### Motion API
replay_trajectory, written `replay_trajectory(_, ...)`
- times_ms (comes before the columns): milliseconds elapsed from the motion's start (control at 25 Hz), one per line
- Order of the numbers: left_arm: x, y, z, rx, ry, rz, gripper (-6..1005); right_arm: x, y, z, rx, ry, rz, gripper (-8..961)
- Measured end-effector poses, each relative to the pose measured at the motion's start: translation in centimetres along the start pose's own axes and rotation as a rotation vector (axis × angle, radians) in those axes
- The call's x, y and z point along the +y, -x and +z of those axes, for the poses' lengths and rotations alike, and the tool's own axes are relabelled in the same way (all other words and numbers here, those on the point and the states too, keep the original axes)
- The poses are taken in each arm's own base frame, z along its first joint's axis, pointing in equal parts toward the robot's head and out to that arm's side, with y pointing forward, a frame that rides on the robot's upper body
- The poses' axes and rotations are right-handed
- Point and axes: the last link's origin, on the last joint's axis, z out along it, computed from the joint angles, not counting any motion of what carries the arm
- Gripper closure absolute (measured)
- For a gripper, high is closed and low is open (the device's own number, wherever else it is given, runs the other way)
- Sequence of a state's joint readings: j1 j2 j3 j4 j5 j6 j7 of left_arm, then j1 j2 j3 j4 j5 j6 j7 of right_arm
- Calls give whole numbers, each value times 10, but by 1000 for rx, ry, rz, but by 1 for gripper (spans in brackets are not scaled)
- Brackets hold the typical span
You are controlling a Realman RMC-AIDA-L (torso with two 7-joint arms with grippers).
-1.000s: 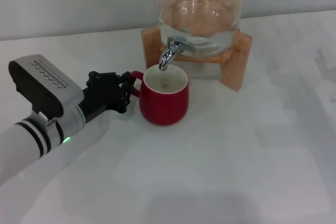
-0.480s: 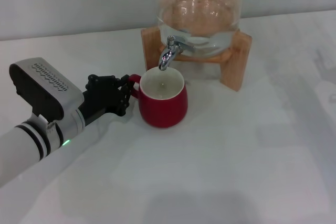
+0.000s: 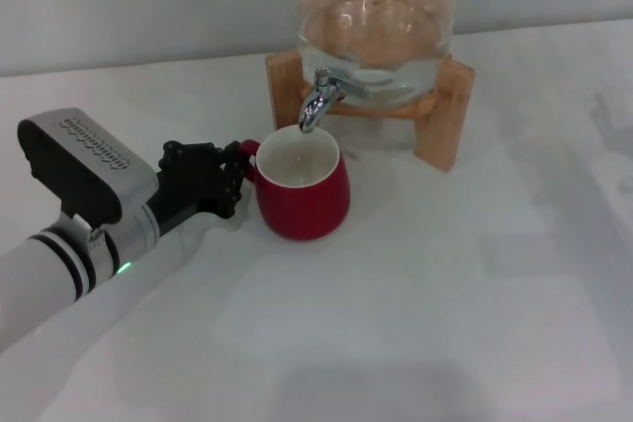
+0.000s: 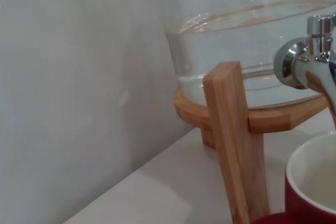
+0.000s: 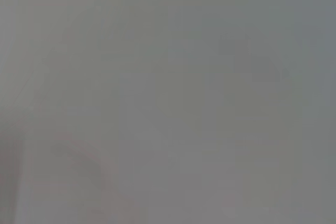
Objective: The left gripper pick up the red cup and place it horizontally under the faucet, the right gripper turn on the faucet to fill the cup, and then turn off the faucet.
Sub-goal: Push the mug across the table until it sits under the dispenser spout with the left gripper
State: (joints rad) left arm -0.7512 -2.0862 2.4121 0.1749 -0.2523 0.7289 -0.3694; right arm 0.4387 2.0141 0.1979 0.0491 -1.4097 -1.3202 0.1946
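- The cup (image 3: 300,188) has shifted slightly left since the earlier frame; it stands upright under the faucet (image 3: 318,98), its handle clamped by the left gripper (image 3: 235,169).
- Left wrist view alone shows the stand (image 4: 233,135) close up.

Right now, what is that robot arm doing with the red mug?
The left gripper is shut on the handle of the red cup, which stands upright on the white table. The cup's mouth sits just below the spout of the chrome faucet on the glass water jar in its wooden stand. No water is running, and the cup looks empty. The right gripper is not in view.
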Motion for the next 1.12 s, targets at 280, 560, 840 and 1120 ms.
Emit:
replay_trajectory(280,-1,0,2,-14,-5,5,909,0,0,1,-2,1,1,295)
replay_trajectory(560,-1,-1,3,-13,-1,10,880,1,1,2,-4,3,1,295)
replay_trajectory(840,1,-4,4,-5,9,28,872,2,2,3,-7,6,1,295)
replay_trajectory(1120,2,-4,4,-5,9,26,845,2,2,4,-10,7,-1,295)
